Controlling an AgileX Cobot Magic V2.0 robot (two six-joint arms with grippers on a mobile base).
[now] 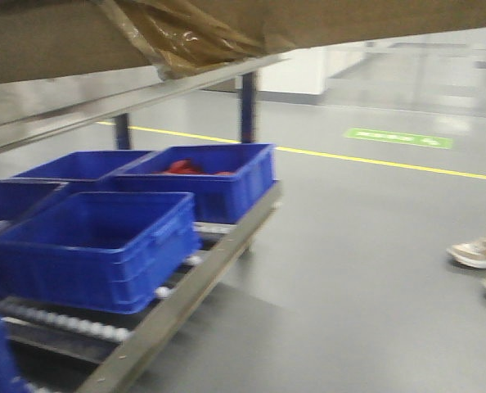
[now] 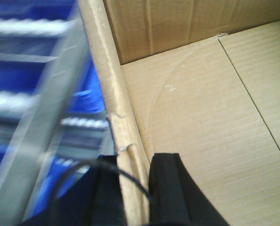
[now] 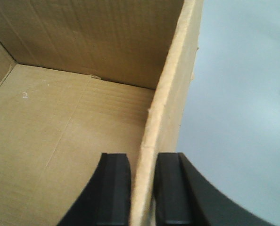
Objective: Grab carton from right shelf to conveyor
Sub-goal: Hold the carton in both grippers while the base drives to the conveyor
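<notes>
Left wrist-mounted view has my left fingers (image 2: 166,188) closed on one side wall of the carton (image 2: 201,117), one finger inside and one outside, with the cardboard edge squeezed between them. On the opposite wall my right fingers (image 3: 170,188) are narrowed onto the board the same way, so I hold the box by both sides.

From the front-facing view the carton fills the top of the picture, just above the steel rail (image 1: 104,106) of the shelf (image 1: 227,237). I cannot tell whether its underside touches that rail or has just cleared it. Blue bins (image 1: 96,246) sit on the rollers below the rail, and away from the rail there is open grey floor (image 1: 349,246).

I judge this to be the carry step: grip made, box up at the rail and not yet delivered. No view shows the conveyor (so I can't say where it lies). The next move calls for bringing both arms away from the rail together, keeping the box level and both walls evenly pinched, since thin board can buckle or slip.

The carton is plain brown corrugated card, open-topped and empty inside, its floor flaps meeting in a seam. A crumpled wad of yellowish tape (image 1: 186,41) hangs from the edge above the rail.
</notes>
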